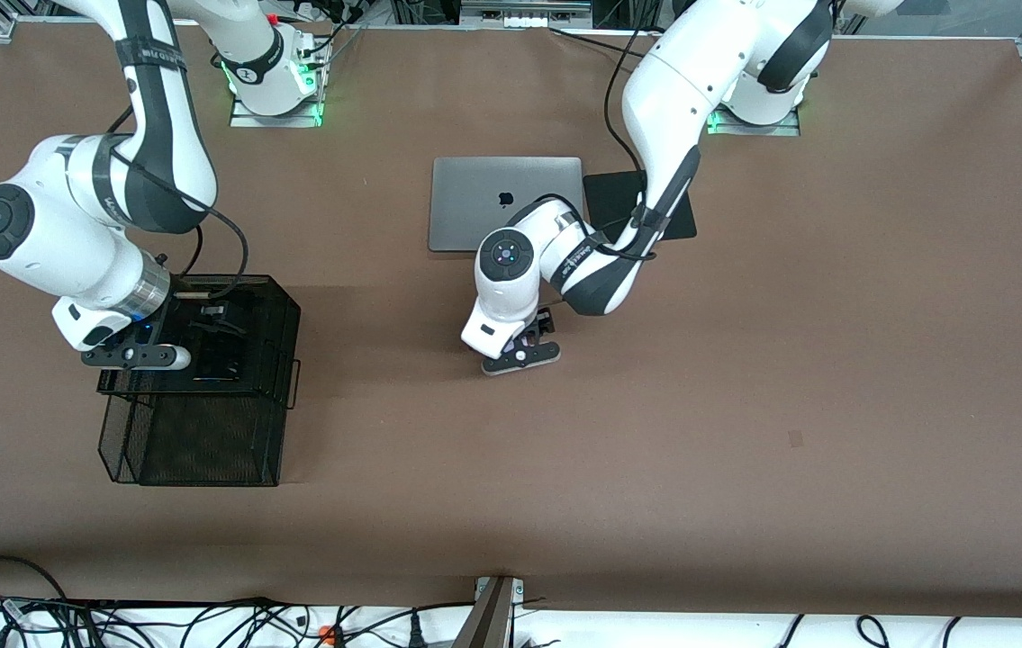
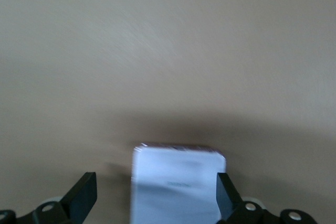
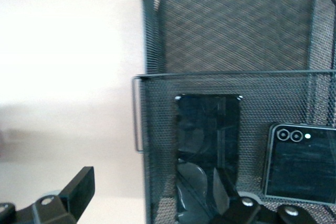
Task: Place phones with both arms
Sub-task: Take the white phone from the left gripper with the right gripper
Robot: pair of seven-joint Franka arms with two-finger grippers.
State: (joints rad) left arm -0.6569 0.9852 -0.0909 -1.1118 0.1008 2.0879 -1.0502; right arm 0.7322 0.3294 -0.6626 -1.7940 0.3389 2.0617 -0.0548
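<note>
Black mesh tray holds the long phone and squarish one — my right gripper hangs over it, spread wide, empty. My left gripper, toward the left arm's end from the tray, stands wide around the pale phone on the table — I should lift straight up, no dragging.

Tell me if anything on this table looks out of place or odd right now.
One thing: the pale phone lies on the bare table between the left gripper's open fingers, while the long black phone and the small black phone already sit in the mesh tray under the open right gripper.
</note>
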